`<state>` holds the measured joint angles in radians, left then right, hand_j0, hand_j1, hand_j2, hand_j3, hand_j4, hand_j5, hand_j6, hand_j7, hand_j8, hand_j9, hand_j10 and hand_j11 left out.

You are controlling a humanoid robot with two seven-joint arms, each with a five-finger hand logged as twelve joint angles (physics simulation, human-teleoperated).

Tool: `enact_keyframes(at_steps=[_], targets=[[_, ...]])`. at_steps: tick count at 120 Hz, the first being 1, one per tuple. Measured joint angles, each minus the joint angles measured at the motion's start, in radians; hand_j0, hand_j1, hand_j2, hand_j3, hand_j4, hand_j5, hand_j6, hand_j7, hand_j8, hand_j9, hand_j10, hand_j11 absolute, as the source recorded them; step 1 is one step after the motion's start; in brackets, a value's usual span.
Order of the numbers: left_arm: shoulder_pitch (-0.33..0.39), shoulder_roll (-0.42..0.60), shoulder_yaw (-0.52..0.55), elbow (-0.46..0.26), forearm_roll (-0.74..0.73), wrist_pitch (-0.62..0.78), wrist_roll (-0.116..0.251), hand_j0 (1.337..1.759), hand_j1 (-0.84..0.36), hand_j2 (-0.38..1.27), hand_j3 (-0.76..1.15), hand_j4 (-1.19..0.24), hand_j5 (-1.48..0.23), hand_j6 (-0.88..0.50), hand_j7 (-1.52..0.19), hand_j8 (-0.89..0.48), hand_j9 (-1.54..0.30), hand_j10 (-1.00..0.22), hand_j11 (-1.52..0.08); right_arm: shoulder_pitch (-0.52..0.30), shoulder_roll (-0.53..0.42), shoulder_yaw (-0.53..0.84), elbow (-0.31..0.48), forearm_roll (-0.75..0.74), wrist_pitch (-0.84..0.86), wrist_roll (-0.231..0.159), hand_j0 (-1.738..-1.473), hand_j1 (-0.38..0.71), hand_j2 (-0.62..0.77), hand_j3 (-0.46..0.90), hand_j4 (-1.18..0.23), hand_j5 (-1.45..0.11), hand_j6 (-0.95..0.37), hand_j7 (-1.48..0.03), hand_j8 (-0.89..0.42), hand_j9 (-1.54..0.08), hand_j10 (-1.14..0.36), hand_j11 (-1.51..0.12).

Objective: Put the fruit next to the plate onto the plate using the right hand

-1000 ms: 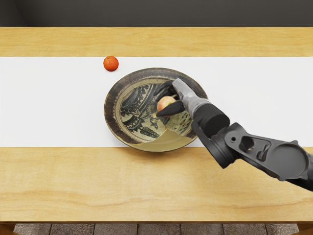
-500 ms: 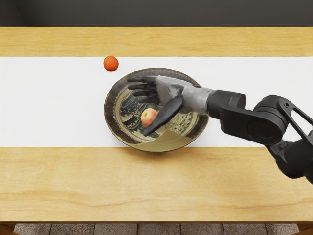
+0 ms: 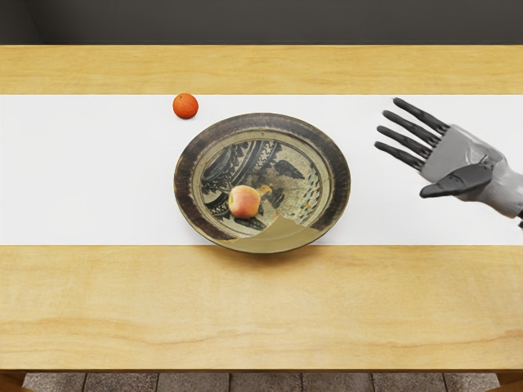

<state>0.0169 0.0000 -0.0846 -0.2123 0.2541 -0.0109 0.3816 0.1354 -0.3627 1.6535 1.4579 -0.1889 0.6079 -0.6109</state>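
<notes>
the apple [image 3: 243, 201] lies inside the plate [image 3: 331, 155] at frame centre; the right hand [image 3: 445, 159], fingers spread and empty, hovers at the right edge.

Small orange [image 3: 185, 106], round, even orange-red skin, sits on white runner [image 3: 82, 171] near its far edge, left of ctr, apart from other objs. Runner = flat white strip across full width of light wooden table [image 3: 261, 302]; bare wood w/ visible grain shows as a narrow band on far side and a wider band on near side. Dark wall [image 3: 261, 20] behind far table edge; grey-brown floor tiles [image 3: 261, 382] visible below near edge.
</notes>
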Motion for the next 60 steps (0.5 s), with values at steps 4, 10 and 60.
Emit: enact_keyframes(at_steps=[4, 10, 60], targets=[[0.000, 0.000, 0.000, 0.000, 0.000, 0.000, 0.000, 1.658, 0.35, 0.00, 0.00, 0.00, 0.00, 0.00, 0.00, 0.00, 0.00, 0.00, 0.00, -0.016, 0.000, 0.028, -0.013, 0.002, 0.001, 0.000, -1.658, -0.32, 0.00, 0.00, -0.03, -0.04, -0.03, -0.04, -0.02, -0.04, -0.02, -0.04], [0.000, 0.000, 0.000, 0.000, 0.000, 0.000, 0.000, 1.658, 0.35, 0.00, 0.00, 0.00, 0.00, 0.00, 0.00, 0.00, 0.00, 0.00, 0.00, -0.033, -0.001, 0.057, -0.035, 0.004, 0.002, 0.000, -1.658, -0.32, 0.00, 0.00, -0.03, -0.03, -0.03, -0.03, -0.02, -0.03, -0.02, -0.03], [0.005, 0.000, -0.002, 0.001, 0.000, 0.001, 0.000, 1.658, 0.35, 0.00, 0.00, 0.00, 0.00, 0.00, 0.00, 0.00, 0.00, 0.00, 0.00, -0.147, 0.002, 0.243, -0.139, 0.066, 0.003, 0.000, -1.658, -0.32, 0.00, 0.00, -0.02, -0.03, -0.02, -0.03, -0.02, -0.03, -0.02, -0.03]])
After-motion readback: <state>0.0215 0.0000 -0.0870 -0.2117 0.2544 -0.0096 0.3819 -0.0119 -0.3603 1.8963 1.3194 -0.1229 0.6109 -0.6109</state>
